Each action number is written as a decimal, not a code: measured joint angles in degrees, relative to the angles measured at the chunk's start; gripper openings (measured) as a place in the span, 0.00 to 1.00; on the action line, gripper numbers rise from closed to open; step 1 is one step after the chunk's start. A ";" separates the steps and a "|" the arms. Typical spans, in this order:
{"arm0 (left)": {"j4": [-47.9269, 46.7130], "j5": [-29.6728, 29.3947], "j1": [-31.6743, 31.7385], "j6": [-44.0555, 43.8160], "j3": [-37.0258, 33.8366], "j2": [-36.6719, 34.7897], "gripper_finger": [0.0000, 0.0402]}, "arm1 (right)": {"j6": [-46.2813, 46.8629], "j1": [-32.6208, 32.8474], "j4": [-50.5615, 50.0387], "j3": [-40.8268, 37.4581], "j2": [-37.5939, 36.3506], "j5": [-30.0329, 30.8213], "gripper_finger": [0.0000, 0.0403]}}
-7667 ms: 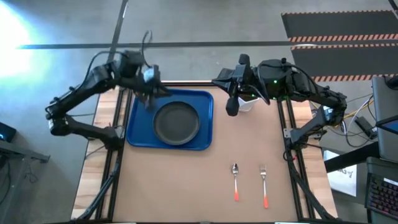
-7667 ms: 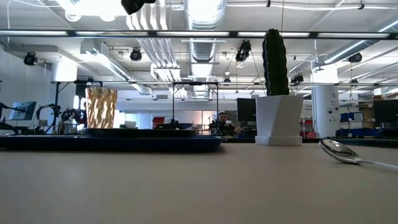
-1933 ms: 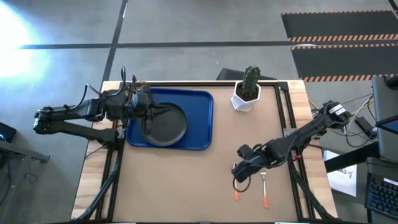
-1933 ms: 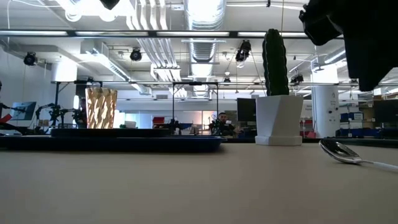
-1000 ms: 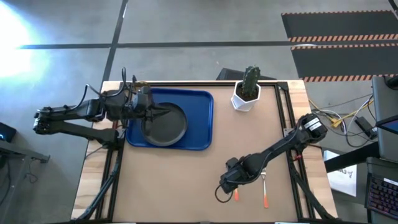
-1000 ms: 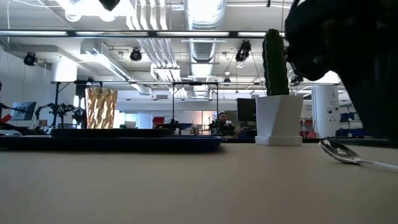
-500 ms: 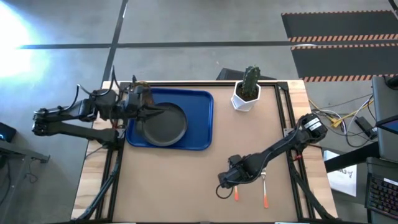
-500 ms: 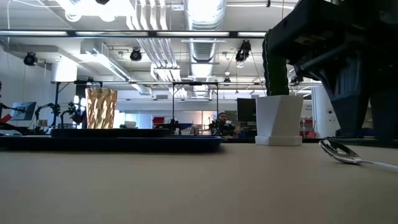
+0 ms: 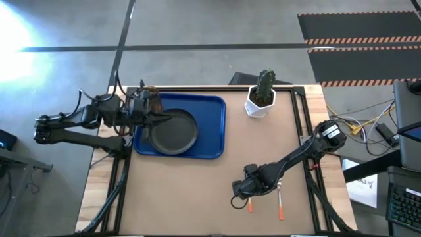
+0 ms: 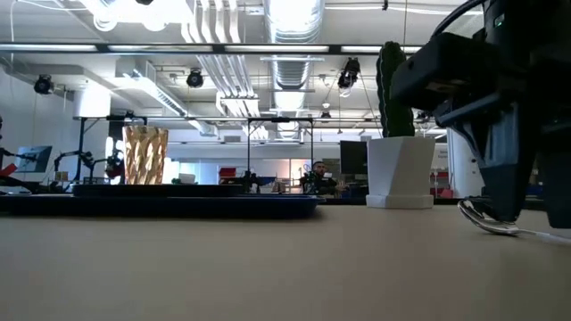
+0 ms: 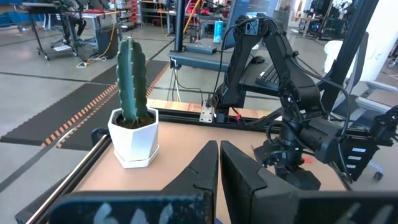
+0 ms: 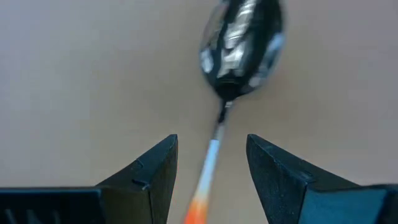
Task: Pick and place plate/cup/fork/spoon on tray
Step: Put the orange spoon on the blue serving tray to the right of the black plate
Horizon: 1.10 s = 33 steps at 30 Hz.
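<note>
The spoon lies on the bare table with its orange-red handle toward the near edge. My right gripper is low over it, open, one finger on each side of the thin stem without touching. The fork lies just right of it, its head partly under my right arm. The dark plate rests in the blue tray, and the amber cup stands in the tray's far left corner. My left gripper is shut, above the plate's left part.
A white pot with a green cactus stands at the table's far edge, right of the tray. Bare tabletop lies between the tray and the cutlery. Metal frame rails run along both sides of the table.
My right gripper has come down over the spoon until its open fingers stand close to the table on either side of the stem. My left arm has drawn back a little toward the table's left edge. The plate has shifted left on the tray; the spoon, fork and cup have stayed where they were.
</note>
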 joint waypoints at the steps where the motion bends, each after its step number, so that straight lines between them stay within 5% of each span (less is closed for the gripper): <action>1: -0.06 0.00 0.00 0.00 0.00 0.02 0.00 | 0.41 -0.01 1.47 -0.51 0.11 0.42 0.45; 16: 0.11 0.00 0.00 0.01 -0.02 0.10 0.00 | -1.46 0.12 0.43 1.38 4.33 -0.33 0.42; 26: 0.04 0.00 0.00 0.00 -0.02 -0.49 0.00 | -4.54 0.12 -1.03 0.82 4.42 -0.99 0.06; 33: 0.04 0.00 0.00 0.00 -0.02 -1.01 0.00 | -5.82 0.12 -1.58 1.48 4.45 -0.45 0.02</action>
